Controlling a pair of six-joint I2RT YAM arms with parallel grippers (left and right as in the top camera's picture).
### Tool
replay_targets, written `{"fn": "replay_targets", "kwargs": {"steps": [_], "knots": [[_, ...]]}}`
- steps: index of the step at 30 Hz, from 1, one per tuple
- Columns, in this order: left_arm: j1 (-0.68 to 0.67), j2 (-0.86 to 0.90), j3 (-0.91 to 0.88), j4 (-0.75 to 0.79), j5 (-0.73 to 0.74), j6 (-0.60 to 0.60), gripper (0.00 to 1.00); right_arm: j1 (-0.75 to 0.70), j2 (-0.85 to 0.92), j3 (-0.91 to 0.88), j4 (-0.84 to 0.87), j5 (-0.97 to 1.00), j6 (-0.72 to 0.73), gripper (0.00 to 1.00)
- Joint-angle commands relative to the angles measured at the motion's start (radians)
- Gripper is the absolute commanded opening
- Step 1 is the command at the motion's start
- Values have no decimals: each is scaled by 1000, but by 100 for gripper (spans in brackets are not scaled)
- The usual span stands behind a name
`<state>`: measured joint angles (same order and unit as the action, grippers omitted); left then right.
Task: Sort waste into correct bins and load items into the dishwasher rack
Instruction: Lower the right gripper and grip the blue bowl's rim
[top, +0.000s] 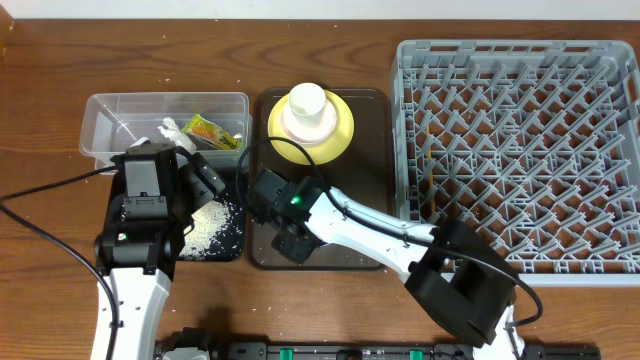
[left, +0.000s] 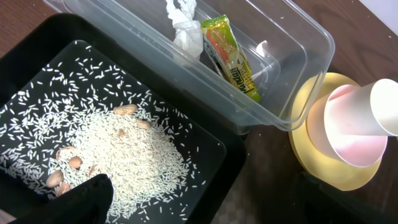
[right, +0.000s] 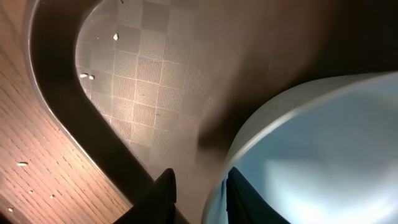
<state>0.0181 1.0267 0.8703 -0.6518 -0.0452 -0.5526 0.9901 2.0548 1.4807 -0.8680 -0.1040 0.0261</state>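
The right gripper (right: 200, 186), narrow astride the rim of the light-blue bowl (right: 311, 149), grip unclear, may drop it if pinching too shallowly.

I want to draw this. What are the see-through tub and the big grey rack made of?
The tub looks like clear, glossy plastic: you see through its shiny walls. The rack is probably matte grey moulded plastic, given its even grid and pegs.

I log a wood table (top: 50, 60) carrying tub (top: 97, 140), black bin (left: 233, 152), tray (top: 365, 170), rack (top: 401, 120); stray grains (right: 22, 164) beside the tray.
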Motion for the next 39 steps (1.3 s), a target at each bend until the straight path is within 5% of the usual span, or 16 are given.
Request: {"fn": "replay_targets", "kwargs": {"steps": [1,39], "knots": [[4,6,14,-3,-18,5,95,3,4,-5,13,16,7,24],[4,6,14,-3,-18,5,95,6,2,40,-4,77,7,18]]}}
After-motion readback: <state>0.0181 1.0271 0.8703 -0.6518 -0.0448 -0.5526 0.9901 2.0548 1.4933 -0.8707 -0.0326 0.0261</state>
